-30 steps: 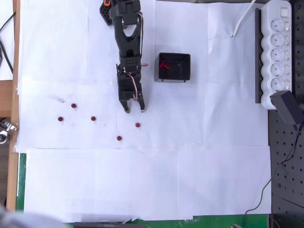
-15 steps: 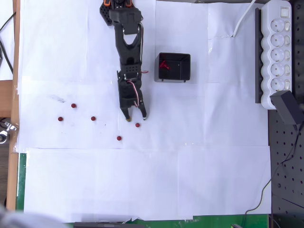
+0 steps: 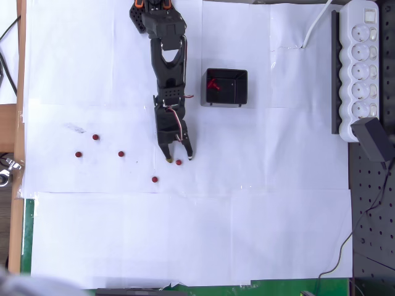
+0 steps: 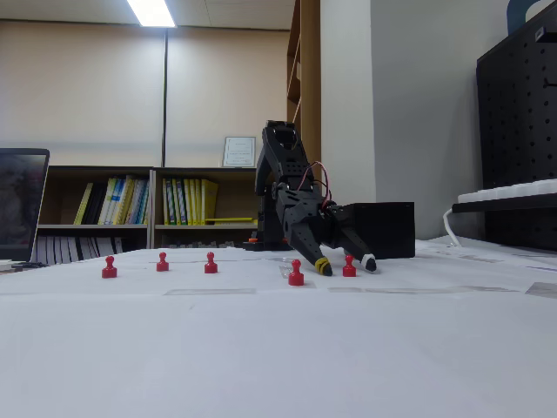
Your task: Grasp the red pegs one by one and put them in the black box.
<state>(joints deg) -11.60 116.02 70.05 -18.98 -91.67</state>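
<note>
Claw straddled a peg, ready to pinch.
The gripper (image 3: pixel 179 160) stood released, its tips low on the paper either side of one red peg (image 3: pixel 178 163); it wanted closing squarely before lifting toward the black box (image 3: pixel 226 87), which sat well apart behind. Four more pegs (image 3: pixel 121 154) waited leftward.

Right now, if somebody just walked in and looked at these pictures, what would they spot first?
Probably the black robot arm reaching down the white table, its open pincer straddling one little red peg. Four more red pegs dot the paper to the left in the overhead view. The black box sits just right of the arm there, with something red already inside.
</note>
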